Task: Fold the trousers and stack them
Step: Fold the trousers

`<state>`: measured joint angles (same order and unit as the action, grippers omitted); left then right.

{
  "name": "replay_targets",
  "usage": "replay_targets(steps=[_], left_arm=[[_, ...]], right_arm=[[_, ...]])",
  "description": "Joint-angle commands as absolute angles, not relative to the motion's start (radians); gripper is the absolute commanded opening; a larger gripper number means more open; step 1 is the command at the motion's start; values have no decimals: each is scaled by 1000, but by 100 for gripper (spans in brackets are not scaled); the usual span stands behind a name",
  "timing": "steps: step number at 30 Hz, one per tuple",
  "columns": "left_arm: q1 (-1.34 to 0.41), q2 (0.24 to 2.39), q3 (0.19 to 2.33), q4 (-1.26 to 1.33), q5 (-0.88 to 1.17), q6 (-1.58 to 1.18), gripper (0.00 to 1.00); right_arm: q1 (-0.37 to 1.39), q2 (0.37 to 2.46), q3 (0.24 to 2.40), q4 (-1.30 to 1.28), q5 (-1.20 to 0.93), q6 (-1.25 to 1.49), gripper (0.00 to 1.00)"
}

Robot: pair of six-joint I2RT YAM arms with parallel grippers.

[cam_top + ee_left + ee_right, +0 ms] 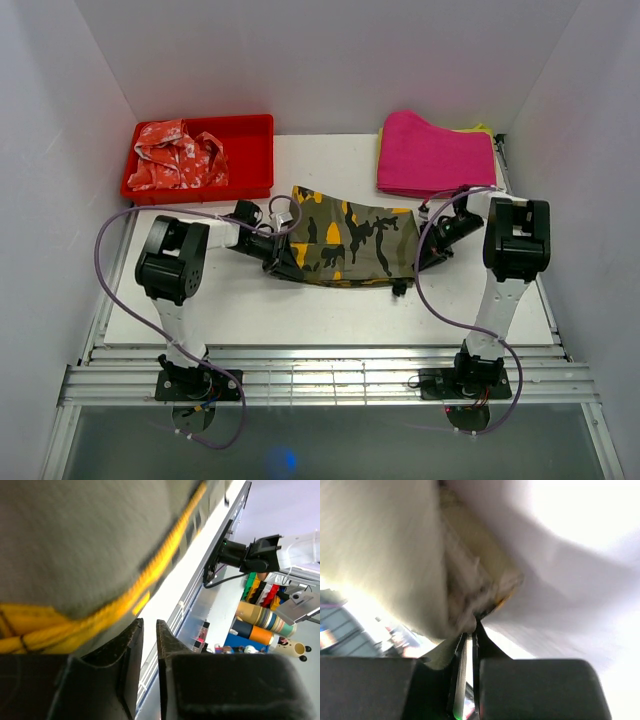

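The camouflage trousers [352, 240] lie folded into a short wide band across the middle of the white table [250, 310]. My left gripper [280, 257] is at their left end. In the left wrist view its jaws [148, 622] are closed to a narrow slit. The trousers' yellow-stitched hem [115, 605] runs down behind the left finger, and the pinch itself is hidden. My right gripper [423, 255] is at the right end. In the right wrist view it [472, 630] is shut, with a bunched fold of the trousers [465, 600] at its fingertips.
A red bin [250, 127] at the back left holds a red-and-white garment [180, 158]. A folded pink cloth [435, 155] lies at the back right over a yellow one. White walls close in on both sides. Metal rails run along the table's near edge.
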<state>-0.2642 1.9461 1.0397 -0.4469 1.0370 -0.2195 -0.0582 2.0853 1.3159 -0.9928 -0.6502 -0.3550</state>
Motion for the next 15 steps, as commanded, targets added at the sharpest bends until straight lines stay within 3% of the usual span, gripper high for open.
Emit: replay_targets(steps=[1,3,7,11,13,15], left_arm=[[-253,1835,970,-400,1028,-215,30],[-252,1728,962,-432,1029,-169,34],[-252,1579,1076,-528,1016,-77,45],[-250,1502,1183,-456,925,-95,66],[-250,1515,1195,-387,934,-162,69],[-250,1584,1216,-284,950,-262,69]], right_arm=[[-72,2068,1434,-929,-446,-406,8],[-72,2034,1457,-977,-459,-452,10],[-72,1903,1521,-1103,-521,-508,60],[-72,1787,1607,-1097,-650,-519,79],[-63,1775,1640,-1065,-757,-463,87],[-28,1801,1707,-1043,-813,-436,89]])
